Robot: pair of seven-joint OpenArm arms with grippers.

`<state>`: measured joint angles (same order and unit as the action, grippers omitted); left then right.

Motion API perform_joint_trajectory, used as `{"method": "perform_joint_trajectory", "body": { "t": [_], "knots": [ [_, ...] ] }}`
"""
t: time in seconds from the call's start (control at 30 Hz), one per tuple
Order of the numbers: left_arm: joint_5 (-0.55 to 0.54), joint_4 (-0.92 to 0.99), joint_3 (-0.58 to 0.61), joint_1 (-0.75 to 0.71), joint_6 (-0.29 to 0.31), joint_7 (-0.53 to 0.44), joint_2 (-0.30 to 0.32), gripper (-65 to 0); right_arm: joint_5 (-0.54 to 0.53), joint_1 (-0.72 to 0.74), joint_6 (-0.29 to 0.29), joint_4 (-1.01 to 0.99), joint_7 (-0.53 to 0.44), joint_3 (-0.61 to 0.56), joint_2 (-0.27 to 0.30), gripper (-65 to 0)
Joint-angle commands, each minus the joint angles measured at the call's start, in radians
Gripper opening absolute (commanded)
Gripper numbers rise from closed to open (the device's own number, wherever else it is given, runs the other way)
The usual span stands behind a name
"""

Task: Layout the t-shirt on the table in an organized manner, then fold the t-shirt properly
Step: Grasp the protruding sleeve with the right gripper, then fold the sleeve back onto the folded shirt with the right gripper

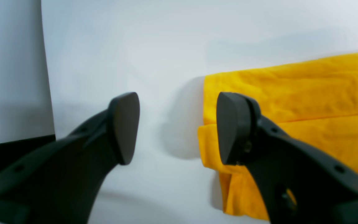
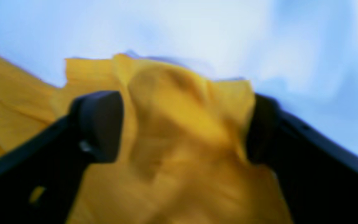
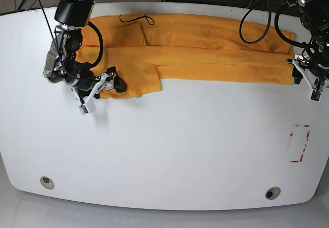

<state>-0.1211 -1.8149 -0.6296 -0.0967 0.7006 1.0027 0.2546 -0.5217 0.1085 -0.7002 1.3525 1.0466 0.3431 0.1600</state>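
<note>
Orange-yellow, the t-shirt (image 3: 205, 48) lies in a long band along the far edge of the white surface (image 3: 180, 151). We see its bunched corner between the spread fingers of our right pincer (image 2: 182, 124); the left pincer (image 1: 177, 127) gapes empty beside the opposite end.

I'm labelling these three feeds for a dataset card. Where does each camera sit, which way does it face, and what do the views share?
Left wrist: on the left arm, looking past the left gripper, jaws apart, at the t-shirt edge on the table.
Right wrist: on the right arm, looking close and blurred past the right gripper, whose fingers straddle bunched cloth.
Base: overhead, looking down on the whole table, both arms showing.
Shared: all three show the t-shirt; base also shows both grippers.
</note>
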Motion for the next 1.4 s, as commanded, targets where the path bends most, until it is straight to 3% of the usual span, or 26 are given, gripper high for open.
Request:
{"method": "perform_joint_trajectory", "body": {
  "t": [0.0, 0.2, 0.4, 0.67, 1.13, 1.37],
  "knots": [
    [-0.005, -0.015, -0.006, 0.012, -0.002, -0.017, 0.015, -28.3, 0.011, -0.005, 0.002, 0.003, 0.030, -0.003, -0.003, -20.1],
    [-0.005, -0.015, -0.006, 0.012, -0.002, -0.017, 0.015, -28.3, 0.011, -0.010, 0.002, 0.003, 0.028, 0.000, -0.020, -38.2],
    [-0.005, -0.015, -0.006, 0.012, -0.002, -0.017, 0.015, -28.3, 0.011, -0.008, 0.002, 0.005, 0.027, 0.000, -0.021, -65.0],
    [-0.005, -0.012, -0.005, 0.012, -0.002, -0.017, 0.015, -28.3, -0.058, -0.022, 0.002, 0.121, 0.034, -0.003, -0.021, -65.0],
    [-0.005, 0.024, -0.005, 0.013, -0.002, -0.018, 0.015, -28.3, -0.481, -0.142, 0.002, 0.399, 0.206, -0.006, 0.010, -65.0],
    [-0.005, 0.024, -0.005, 0.013, -0.002, -0.018, 0.016, -28.3, -0.618, -0.226, 0.002, 0.482, 0.266, -0.008, 0.039, -65.0]
  ]
}}
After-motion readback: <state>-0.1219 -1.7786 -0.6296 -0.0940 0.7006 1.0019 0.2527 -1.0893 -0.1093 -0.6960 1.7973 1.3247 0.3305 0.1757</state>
